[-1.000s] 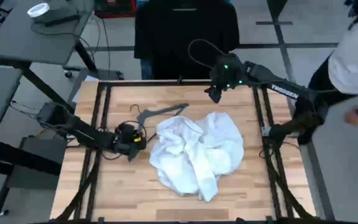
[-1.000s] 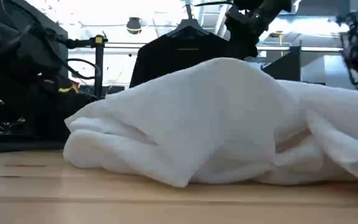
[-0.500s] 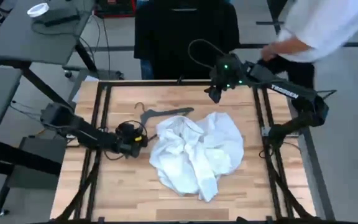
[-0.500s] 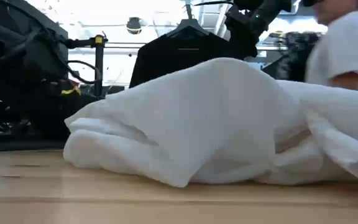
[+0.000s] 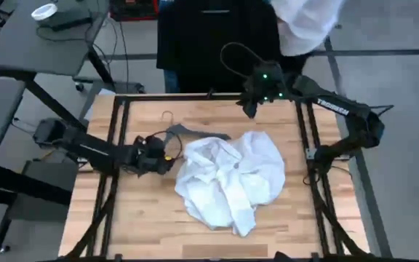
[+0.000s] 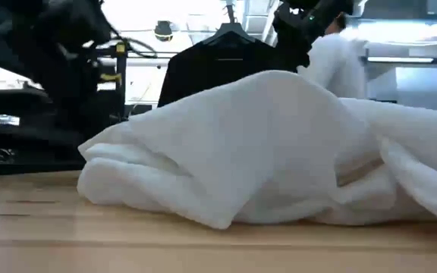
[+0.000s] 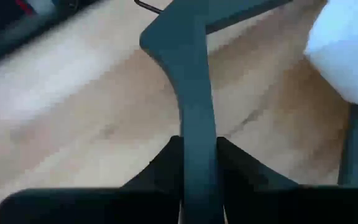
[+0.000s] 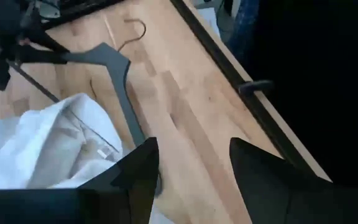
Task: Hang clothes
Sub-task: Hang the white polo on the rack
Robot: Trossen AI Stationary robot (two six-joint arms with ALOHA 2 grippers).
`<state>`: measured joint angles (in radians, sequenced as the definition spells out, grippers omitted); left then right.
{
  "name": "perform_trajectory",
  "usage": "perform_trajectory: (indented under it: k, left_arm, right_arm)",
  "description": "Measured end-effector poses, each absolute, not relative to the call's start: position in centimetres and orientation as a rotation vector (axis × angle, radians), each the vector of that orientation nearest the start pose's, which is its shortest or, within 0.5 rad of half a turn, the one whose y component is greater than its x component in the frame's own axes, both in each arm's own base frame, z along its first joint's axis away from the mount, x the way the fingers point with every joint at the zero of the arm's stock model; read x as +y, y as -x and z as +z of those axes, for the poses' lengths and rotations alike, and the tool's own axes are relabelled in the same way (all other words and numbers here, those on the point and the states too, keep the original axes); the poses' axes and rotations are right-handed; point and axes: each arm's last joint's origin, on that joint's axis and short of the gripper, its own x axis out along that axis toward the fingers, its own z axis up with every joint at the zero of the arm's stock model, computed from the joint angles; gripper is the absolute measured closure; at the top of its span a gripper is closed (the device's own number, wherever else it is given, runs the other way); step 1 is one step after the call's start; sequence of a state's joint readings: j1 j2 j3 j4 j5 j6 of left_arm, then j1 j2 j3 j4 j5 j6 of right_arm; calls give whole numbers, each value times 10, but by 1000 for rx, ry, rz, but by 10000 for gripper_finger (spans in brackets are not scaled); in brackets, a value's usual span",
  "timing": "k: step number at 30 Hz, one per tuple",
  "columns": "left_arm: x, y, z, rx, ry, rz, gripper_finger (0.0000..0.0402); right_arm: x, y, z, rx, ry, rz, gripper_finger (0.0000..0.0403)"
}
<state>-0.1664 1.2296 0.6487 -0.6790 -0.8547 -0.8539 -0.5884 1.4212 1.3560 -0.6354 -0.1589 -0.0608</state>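
Note:
A white top (image 5: 228,175) lies crumpled in the middle of the wooden table and fills the low view (image 6: 264,152). A dark hanger (image 5: 195,133) lies just beyond its far-left edge, hook (image 8: 135,28) toward the far edge. My left gripper (image 5: 155,155) is shut on one of the hanger's arms. My right gripper (image 5: 252,108) hovers open above the far edge, touching nothing. A black top (image 5: 217,36) hangs on another hanger behind the table. My left gripper pinches one arm of the hanger (image 7: 199,134) between its two fingers (image 7: 166,163). It comes from the table's left, slanting down, and the arm runs on forward from between the fingers. The held end is raised. The other arm (image 8: 132,118) reaches down beside the white top.
A person in a white garment (image 5: 308,22) stands behind the far edge, next to the hanging black top. Dark frame rails (image 5: 118,145) run along the table's left and right sides. Bare wood (image 5: 144,211) shows near the front left.
My left gripper has risen and rolled with the hanger's arm in it. That end of the hanger has come up off the table, and the hook has shifted toward the far edge. The white top has stayed put. A person has walked from the right to behind the far edge.

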Motion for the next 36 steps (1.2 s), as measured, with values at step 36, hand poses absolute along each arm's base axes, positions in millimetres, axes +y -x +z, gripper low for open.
perform_trajectory:
  k: [36]
  left_arm:
    - [10, -230, 396, 642, -510, 974, 350]
  right_arm:
    - [-212, -211, 398, 315, -493, -12, 218]
